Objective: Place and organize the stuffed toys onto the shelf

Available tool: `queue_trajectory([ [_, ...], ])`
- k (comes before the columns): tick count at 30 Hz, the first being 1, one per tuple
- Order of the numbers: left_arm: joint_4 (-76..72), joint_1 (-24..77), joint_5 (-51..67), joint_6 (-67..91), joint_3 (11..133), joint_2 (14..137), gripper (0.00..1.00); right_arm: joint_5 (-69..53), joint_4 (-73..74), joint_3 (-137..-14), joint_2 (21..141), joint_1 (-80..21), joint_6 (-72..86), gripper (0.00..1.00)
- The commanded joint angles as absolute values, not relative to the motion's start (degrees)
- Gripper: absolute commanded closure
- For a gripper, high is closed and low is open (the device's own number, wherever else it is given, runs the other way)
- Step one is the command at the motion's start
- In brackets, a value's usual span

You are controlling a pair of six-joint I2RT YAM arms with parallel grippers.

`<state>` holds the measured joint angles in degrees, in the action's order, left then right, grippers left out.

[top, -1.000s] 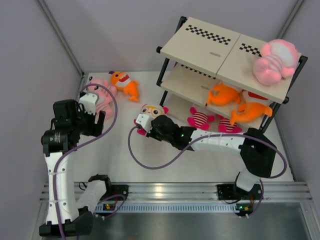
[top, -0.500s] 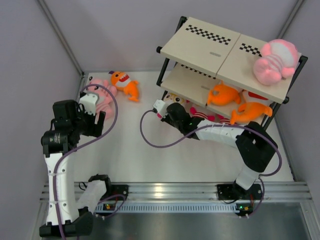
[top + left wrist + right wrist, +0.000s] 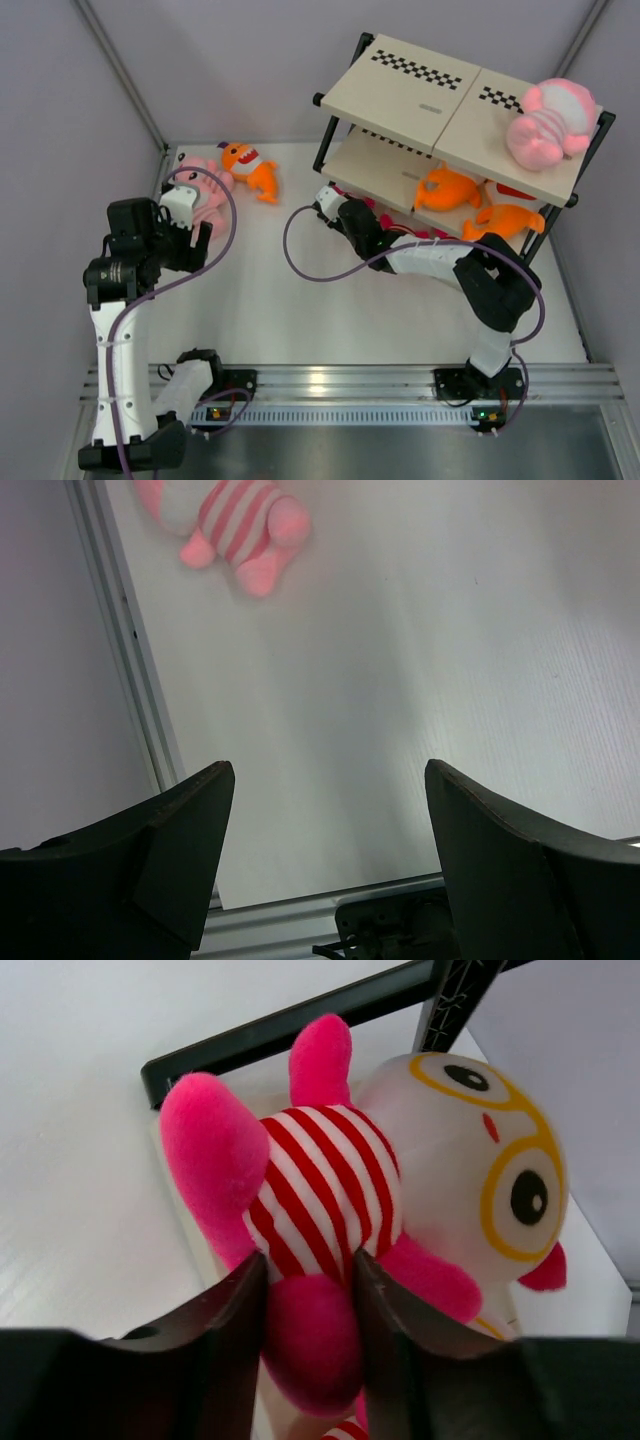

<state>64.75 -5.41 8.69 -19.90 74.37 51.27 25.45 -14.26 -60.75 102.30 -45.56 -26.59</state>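
Right jaws let go of magenta toy point(image 3: 330, 1195), an opening unseen overhead

Plush point(image 3: 548, 122) on shelf point(image 3: 420, 90) top (right end)

White table point(image 3: 280, 310) bearing shelf point(image 3: 420, 90), pink striped plush point(image 3: 200, 185), orange fish point(image 3: 250, 168).

The magenta toy point(image 3: 320, 1190) wears red-and-white stripes and yellow eye-rings — the shelf point(image 3: 400, 95) is beige, black-framed, checker-stripped.
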Motion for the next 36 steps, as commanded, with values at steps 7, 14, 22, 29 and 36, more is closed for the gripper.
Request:
queue_trajectory([
  [7,64.2,-5.3,9.3,-21.2,73.9,50.9,0.17,29.0,-15.1,-61.1,101.3,-47.7,-25.3,0.48],
  [14,64.2,-5.3,10.5,-21.3,72.7,50.1,0.17,34.9,-8.1,-61.8,96.3,-52.6,-23.1,0.46],
  [22,64.2,-5.3,10.8,-21.7,72.6,49.0,0.17,41.0,3.5,-55.0,86.6,-57.9,-4.4,0.48],
  [29,64.2,-5.3,11.7,-22.4,69.4,49.0,0.17,38.1,4.5,-44.6,80.9,-58.5,11.1,0.49],
  [36,64.2,-5.3,12.0,-22.1,68.6,48.3,0.18,37.5,-2.5,-42.7,83.8,-55.3,10.6,0.51],
])
